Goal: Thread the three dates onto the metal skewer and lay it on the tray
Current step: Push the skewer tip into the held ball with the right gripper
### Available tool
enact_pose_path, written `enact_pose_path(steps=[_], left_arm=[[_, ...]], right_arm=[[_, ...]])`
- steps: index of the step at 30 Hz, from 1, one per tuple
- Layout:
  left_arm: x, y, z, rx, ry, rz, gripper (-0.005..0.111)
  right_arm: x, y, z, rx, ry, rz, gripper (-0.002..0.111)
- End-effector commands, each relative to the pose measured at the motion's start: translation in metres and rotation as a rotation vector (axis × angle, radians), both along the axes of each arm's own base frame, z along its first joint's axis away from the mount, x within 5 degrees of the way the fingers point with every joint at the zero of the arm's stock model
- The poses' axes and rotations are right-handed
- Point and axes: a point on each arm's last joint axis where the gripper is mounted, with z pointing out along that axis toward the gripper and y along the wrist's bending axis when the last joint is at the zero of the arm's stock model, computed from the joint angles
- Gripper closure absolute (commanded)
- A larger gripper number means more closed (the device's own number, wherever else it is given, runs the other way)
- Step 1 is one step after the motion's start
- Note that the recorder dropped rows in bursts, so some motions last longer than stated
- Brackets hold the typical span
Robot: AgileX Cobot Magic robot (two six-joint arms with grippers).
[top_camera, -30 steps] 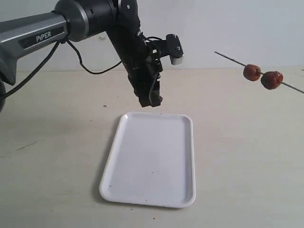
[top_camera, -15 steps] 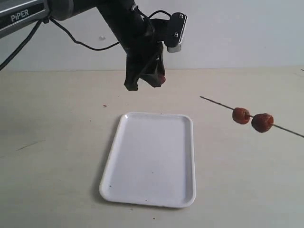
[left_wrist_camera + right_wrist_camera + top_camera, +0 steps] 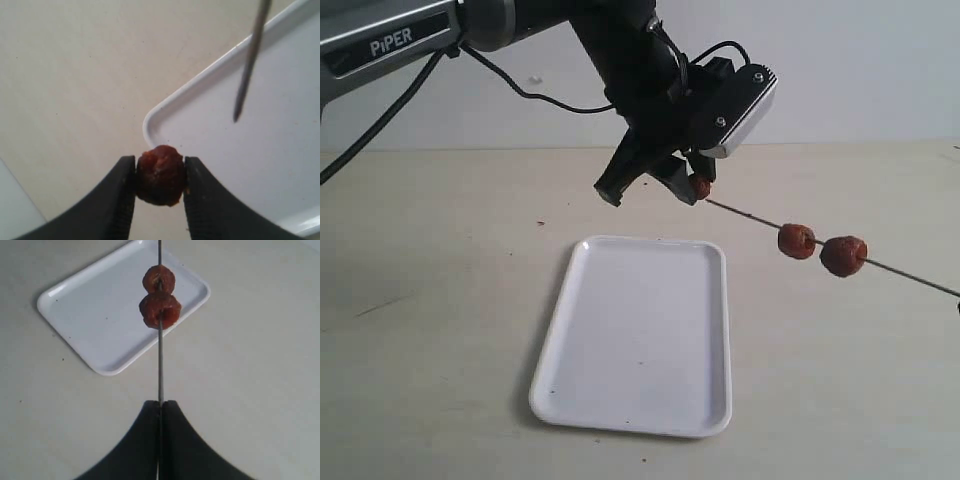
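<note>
Observed from the remote station.

Left gripper (image 3: 159, 169): the fingers are closed to a narrow gap on one reddish-brown date (image 3: 700, 186), pinched between the two black pads (image 3: 123, 186). In the exterior view this date hangs in the air at about 1 o'clock from the middle of the white tray (image 3: 640, 340), above the table (image 3: 840, 380) just past the tray's far rim.

Right gripper (image 3: 160, 403): the fingers are pressed together on the thin metal skewer (image 3: 750, 217), which they hold by its rear end. In the exterior view this gripper is all but out of frame at the right edge.

Skewer: it is airborne and runs from its free tip beside the held date down toward 4 o'clock, leaving the frame at the right edge. Two dates are threaded on it, side by side and nearly touching: one nearer the tip (image 3: 797, 241) and one behind it (image 3: 843, 255). Both lie at about 2 o'clock from the tray's middle, off to the right of the tray.

Tip and held date: the exterior view puts them very close. The left wrist view shows the point (image 3: 235, 118) well clear of the date, up and to its right.

Tray: it lies flat on the table and carries only a few dark specks.
</note>
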Motion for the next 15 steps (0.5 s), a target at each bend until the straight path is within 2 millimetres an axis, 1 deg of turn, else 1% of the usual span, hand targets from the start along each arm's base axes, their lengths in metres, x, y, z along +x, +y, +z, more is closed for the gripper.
enact_pose_path(steps=[1,6,11,15], left_arm=[[-0.003,-0.001,0.007,-0.005,-0.015,-0.01,0.073],[-0.002,0.0,0.007,0.002,-0.03,-0.039,0.073],[-0.002,0.0,0.007,0.005,-0.037,-0.054,0.073],[-0.003,0.0,0.007,0.004,-0.037,-0.057,0.073]], right_arm=[[0.004,-0.004,0.003,0.017,-0.056,-0.068,0.108],[0.01,-0.006,-0.001,-0.01,-0.022,-0.105,0.108],[0.018,-0.004,-0.006,-0.003,0.025,-0.095,0.108],[0.023,-0.003,-0.008,-0.005,0.027,-0.094,0.108]])
